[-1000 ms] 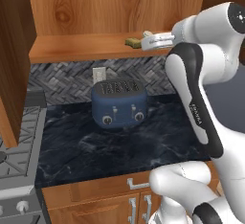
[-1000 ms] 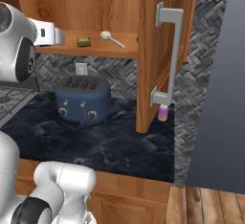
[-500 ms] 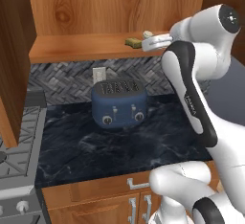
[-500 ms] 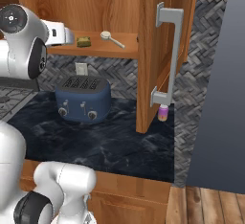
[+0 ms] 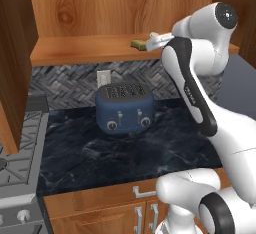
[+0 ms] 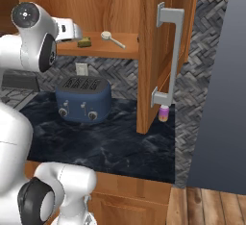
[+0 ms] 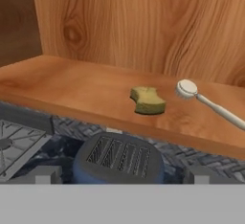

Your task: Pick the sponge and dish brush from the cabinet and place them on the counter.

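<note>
Sponge (image 7: 148,100) lies mid-shelf in the cabinet (image 7: 72,89), near the front edge: likely light, soft, best pinched across its short sides. Dish brush (image 7: 210,104) just right: slim, rigid, grip mid-handle. Gripper (image 6: 77,32) jaws apart, empty.

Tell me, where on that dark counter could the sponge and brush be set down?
The counter is bare in front of the toaster, out to its wooden edge. The back is tighter: the toaster there, and a small jar under the open cabinet door.
</note>
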Motion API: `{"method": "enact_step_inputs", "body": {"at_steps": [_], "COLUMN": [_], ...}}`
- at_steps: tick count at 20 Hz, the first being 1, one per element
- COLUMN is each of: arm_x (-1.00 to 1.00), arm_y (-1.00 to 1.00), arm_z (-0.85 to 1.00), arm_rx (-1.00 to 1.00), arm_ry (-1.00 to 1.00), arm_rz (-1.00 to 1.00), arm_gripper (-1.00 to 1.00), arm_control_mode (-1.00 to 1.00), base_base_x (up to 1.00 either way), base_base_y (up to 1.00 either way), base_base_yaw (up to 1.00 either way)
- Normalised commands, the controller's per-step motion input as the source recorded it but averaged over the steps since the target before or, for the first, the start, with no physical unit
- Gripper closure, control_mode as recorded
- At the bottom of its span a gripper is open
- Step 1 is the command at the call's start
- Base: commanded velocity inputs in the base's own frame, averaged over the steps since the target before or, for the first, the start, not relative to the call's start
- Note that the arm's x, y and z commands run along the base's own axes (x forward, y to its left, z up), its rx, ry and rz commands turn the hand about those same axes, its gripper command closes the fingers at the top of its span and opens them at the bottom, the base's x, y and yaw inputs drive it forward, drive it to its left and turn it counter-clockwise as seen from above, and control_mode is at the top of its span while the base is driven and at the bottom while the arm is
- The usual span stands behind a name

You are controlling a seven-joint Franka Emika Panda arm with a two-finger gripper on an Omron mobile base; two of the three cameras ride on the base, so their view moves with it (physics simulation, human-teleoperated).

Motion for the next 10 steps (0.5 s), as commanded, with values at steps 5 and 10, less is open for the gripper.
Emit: {"method": "enact_step_inputs", "body": {"at_steps": [5,10], "arm_x": [0.3,0.27], "arm_y": [-0.06,-0.03], "arm_z": [-0.08,-0.1], "arm_rx": [-0.02,0.0], "arm_ry": [0.03,0.01], "arm_rz": [0.0,0.0], "arm_gripper": [-1.0,-1.0], "arm_control_mode": [-1.0,-1.0], "base_base_x": [0.0,0.0], "base_base_y": [0.0,0.0], "base_base_yaw": [0.0,0.0]}}
